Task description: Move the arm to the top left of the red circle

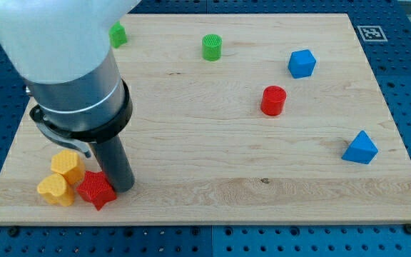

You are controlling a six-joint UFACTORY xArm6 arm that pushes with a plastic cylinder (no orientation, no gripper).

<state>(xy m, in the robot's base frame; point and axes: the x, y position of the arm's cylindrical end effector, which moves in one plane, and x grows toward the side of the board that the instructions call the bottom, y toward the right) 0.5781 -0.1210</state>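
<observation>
Arm housing hides part of green block; my tip touching red star.

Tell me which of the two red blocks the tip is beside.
The red star at the view's bottom left; my tip stands right against its right side. The red cylinder, the task's circle, sits far off toward the view's right.

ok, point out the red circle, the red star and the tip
red circle (273, 100), camera view, top face and side.
red star (95, 189), camera view, middle of its top.
my tip (122, 187), camera view, rod's lower end, beside the red star.
</observation>
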